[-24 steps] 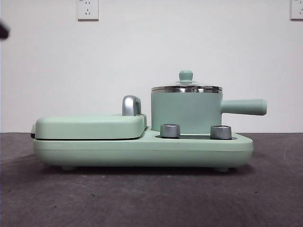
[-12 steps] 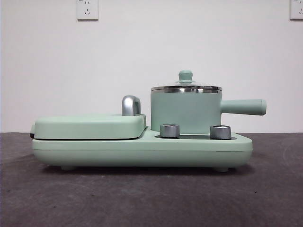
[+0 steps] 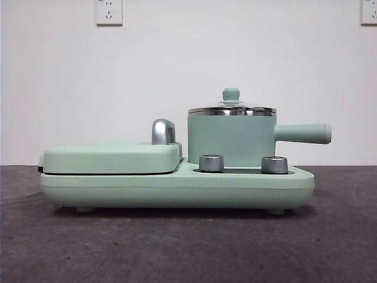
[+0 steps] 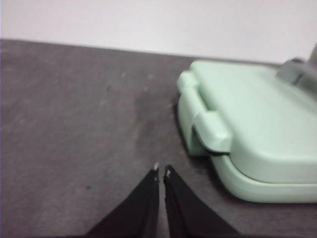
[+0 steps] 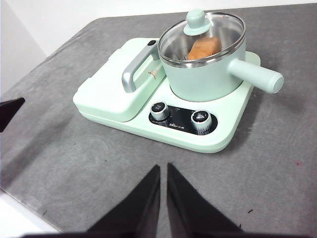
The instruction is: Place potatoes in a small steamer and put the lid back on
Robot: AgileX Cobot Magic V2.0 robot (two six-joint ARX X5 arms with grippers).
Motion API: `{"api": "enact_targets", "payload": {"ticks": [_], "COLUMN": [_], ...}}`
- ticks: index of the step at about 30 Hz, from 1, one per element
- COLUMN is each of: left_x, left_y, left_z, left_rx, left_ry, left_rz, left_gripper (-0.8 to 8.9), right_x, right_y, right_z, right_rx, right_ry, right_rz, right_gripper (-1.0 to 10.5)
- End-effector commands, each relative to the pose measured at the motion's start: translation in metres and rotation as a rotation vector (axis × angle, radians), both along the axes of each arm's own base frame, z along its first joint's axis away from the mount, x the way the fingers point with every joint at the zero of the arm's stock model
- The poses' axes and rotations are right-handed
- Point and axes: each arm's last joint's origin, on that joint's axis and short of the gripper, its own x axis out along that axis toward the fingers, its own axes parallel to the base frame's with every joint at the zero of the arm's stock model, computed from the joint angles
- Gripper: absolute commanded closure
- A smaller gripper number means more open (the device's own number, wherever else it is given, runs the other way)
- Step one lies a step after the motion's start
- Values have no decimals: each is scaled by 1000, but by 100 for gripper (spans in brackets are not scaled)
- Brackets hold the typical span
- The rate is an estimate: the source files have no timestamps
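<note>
Moved: between the oldest front picture and the next, a black arm tip at the left edge slid out of sight; pot, lid and cooker base sit where they were
Small steamer: the mint-green pot (image 3: 231,140) stands upright on the right half of the cooker base (image 3: 177,187), its straight side handle (image 3: 303,133) pointing toward 3 o'clock in the front view
Lid: the glass lid (image 3: 231,109) rests level on the pot's steel rim, mint-green knob (image 3: 231,94) on top
Potato: seen through the glass from the right wrist camera, the orange-brown potato (image 5: 203,48) lies inside the pot, toward the side of the handle
Grill cover: the flat mint-green grill cover (image 3: 112,157) is closed on the left half of the base, at 9 o'clock from the pot, with its steel handle (image 3: 163,131) rising just beside the pot
Dials: two steel dials (image 3: 211,163) sit on the base in front of the pot
Left gripper: the left gripper (image 4: 161,171) hovers over bare grey table (image 4: 74,124) just off the grill cover's outer end, jaws pressed almost together, holding nothing
Right gripper: the right gripper (image 5: 163,168) hangs above the table, well apart from the cooker on its dial side, jaws nearly touching, holding nothing
Wall: white, with a socket (image 3: 109,12) at 11 o'clock above the cooker
</note>
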Motion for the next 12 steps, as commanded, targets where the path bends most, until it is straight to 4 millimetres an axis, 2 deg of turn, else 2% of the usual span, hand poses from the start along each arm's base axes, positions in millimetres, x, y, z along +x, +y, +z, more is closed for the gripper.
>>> {"api": "enact_targets", "payload": {"ticks": [1,12], "left_x": [1,1], "left_y": [1,2], "left_z": [-7,-7], "left_rx": [18,18], "left_ry": [23,23], "left_rz": [15,22], "left_gripper": [793,793], "right_x": [0,0], "right_y": [0,0], "right_z": [2,2], "right_rx": [1,1], "right_ry": [-18,-18], "right_rz": [7,7], "right_gripper": [927,927]}}
